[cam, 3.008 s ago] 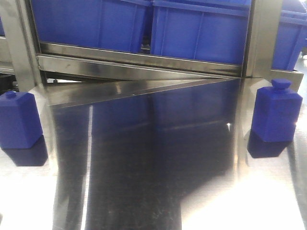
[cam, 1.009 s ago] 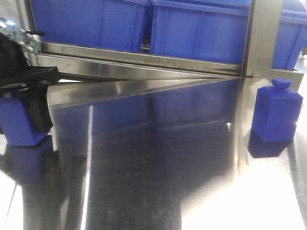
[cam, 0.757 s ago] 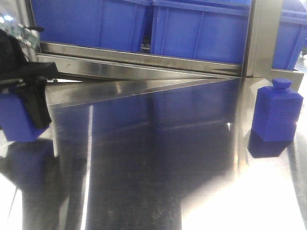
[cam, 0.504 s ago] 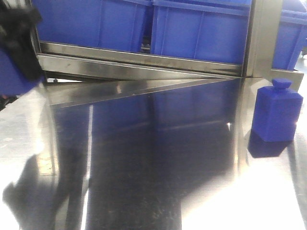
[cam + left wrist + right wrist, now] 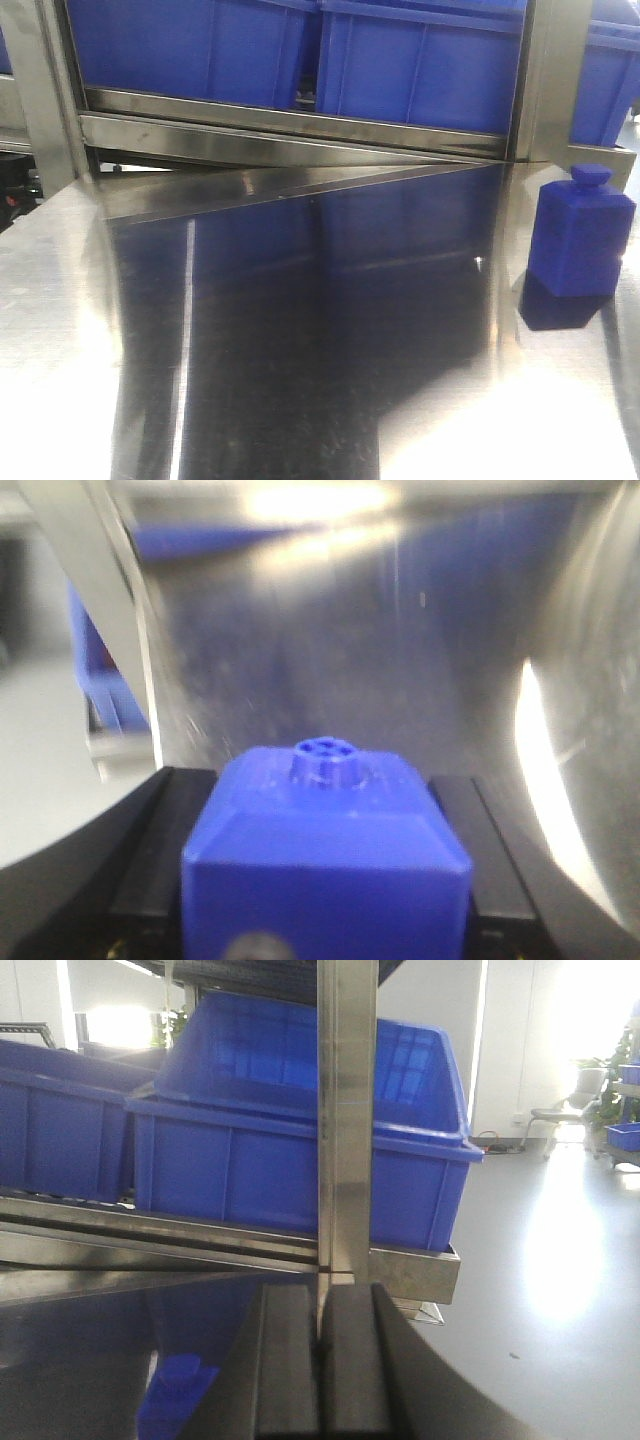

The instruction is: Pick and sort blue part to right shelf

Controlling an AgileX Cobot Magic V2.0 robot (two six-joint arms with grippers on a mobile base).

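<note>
Blue part (image 5: pixel 325 855) off the table (image 5: pixel 60 300), now between fingers (image 5: pixel 160 855) of left hand (image 5: pixel 322 815).

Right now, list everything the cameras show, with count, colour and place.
blue bins: at least three, blue, side by side on the right shelf, the rightmost partly behind a post
right shelf: one, steel frame and front rail, behind the table
table: one, shiny steel, in front of the shelf
blue part on the table: one, blue, upright near the table's right edge, close to the post
held blue part: one, blue, between the left gripper's fingers
left gripper: one, black, shut on the held blue part
right gripper: one, dark, shut with nothing in it, facing a shelf post
</note>
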